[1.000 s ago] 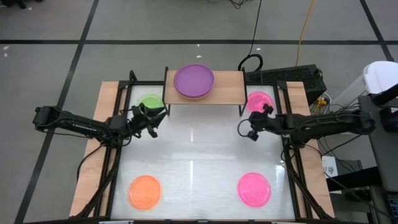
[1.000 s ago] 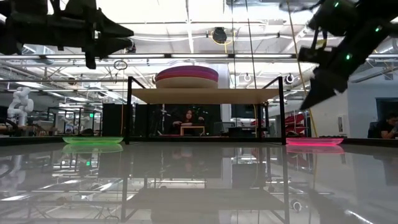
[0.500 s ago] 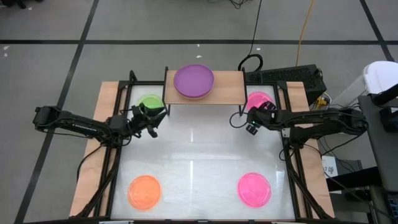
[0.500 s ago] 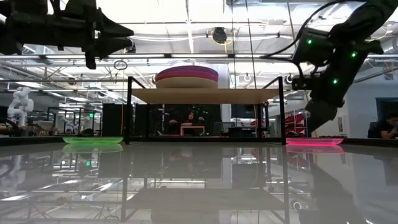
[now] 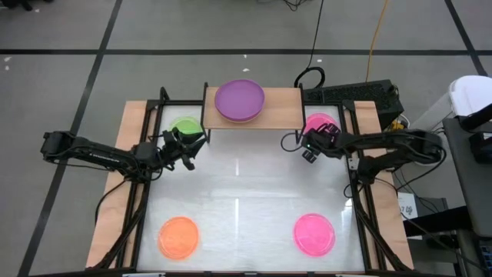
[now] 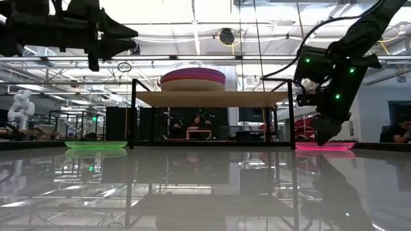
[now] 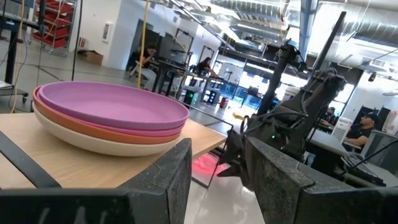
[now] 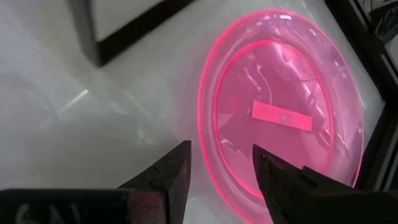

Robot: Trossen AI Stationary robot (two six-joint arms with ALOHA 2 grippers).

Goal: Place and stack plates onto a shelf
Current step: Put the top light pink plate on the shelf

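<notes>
The light-wood shelf (image 5: 277,115) stands at the table's far edge. It bears a stack of plates (image 5: 239,100) with purple on top, then orange and beige (image 7: 106,121). A pink plate (image 5: 323,123) lies flat on the table at the far right, next to the shelf's right legs. My right gripper (image 5: 301,148) is open and points down just above this plate's rim (image 8: 208,130), touching nothing (image 6: 321,135). My left gripper (image 5: 191,146) is open and empty, raised near the green plate (image 5: 186,127) at the far left (image 6: 96,145).
An orange plate (image 5: 178,236) lies at the near left and a magenta plate (image 5: 314,234) at the near right. The shelf's black legs (image 6: 290,112) stand close to my right gripper. The middle of the white tabletop (image 5: 246,185) is bare.
My right gripper has gone toward the table's far edge and down, toward the pink plate at the far right, and has tipped its fingers downward.
</notes>
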